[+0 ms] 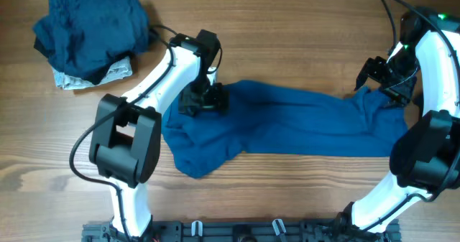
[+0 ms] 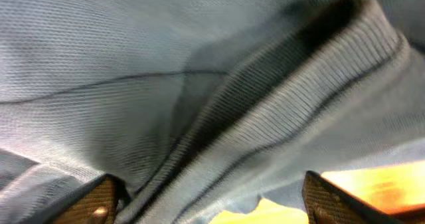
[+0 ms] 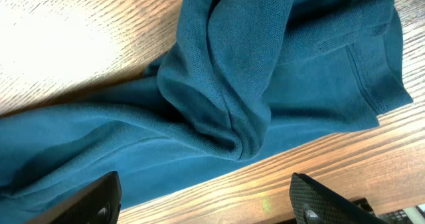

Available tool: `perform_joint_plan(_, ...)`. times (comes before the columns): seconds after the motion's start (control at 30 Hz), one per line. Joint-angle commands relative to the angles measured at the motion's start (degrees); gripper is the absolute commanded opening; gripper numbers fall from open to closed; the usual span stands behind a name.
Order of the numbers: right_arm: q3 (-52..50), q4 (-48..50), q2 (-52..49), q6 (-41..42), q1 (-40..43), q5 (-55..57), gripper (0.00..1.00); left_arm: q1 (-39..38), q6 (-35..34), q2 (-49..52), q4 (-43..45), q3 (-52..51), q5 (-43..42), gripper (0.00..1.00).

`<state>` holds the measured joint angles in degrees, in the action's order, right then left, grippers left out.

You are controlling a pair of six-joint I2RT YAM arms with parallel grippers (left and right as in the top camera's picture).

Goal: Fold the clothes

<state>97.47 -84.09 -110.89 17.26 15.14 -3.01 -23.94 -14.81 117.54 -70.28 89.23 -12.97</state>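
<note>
A large medium-blue shirt (image 1: 287,120) lies stretched across the middle of the wooden table (image 1: 287,34), bunched at its left end. My left gripper (image 1: 203,100) presses down on the shirt's upper left part. In the left wrist view the shirt (image 2: 199,84) fills the frame, and a ribbed fold runs between the wide-apart jaws of the left gripper (image 2: 212,201). My right gripper (image 1: 377,75) hovers at the shirt's right end. In the right wrist view it (image 3: 206,201) is open above bare wood beside the shirt's crumpled edge (image 3: 252,71), holding nothing.
A pile of other clothes sits at the table's back left: dark navy garments (image 1: 93,26) on top of a pale grey-white one (image 1: 115,73). Cables trail near both arms. A black rail (image 1: 237,231) runs along the front edge.
</note>
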Motion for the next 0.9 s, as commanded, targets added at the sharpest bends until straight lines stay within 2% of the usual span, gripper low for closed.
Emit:
perform_joint_plan(0.0,-0.46,0.61,0.22,-0.76,0.02,-0.92,0.82,-1.66,2.86,0.76,-1.27,-0.42,-2.21,0.68)
perform_joint_plan(0.07,-0.46,0.79,0.22,-0.74,0.02,-0.92,0.82,-1.88,2.86,0.76,-1.27,-0.42,-2.21,0.55)
perform_joint_plan(0.13,-0.46,0.92,0.22,-0.76,0.02,-0.9,0.82,-1.88,2.84,0.76,-1.25,-0.42,-2.19,0.35)
perform_joint_plan(0.17,-0.46,0.96,0.22,-0.74,0.02,-0.9,0.82,-1.81,2.86,0.76,-1.22,-0.42,-2.16,0.2)
perform_joint_plan(0.23,-0.46,1.51,0.22,-0.48,0.04,-0.87,0.77,-1.7,2.82,0.76,-1.14,-0.42,-1.64,0.04)
perform_joint_plan(0.37,-0.46,3.1,0.22,8.33,0.55,4.76,0.76,-0.24,-3.02,0.76,-3.85,-0.42,5.84,0.04)
perform_joint_plan(0.43,-0.46,3.87,0.22,9.77,1.75,5.18,0.79,1.84,-7.28,0.76,-6.69,-0.42,11.98,0.04)
perform_joint_plan(0.47,-0.46,4.37,0.22,9.79,2.71,5.16,0.79,3.32,-8.81,0.76,-7.61,-0.42,14.12,0.04)
perform_joint_plan(0.7,-0.46,6.16,0.2,9.16,8.28,3.04,0.86,13.79,-9.44,0.76,-8.81,-0.42,14.14,0.04)
perform_joint_plan(0.87,-0.48,7.26,0.2,2.75,7.76,-5.33,0.86,16.02,-8.85,0.76,-8.81,-0.42,15.67,0.04)
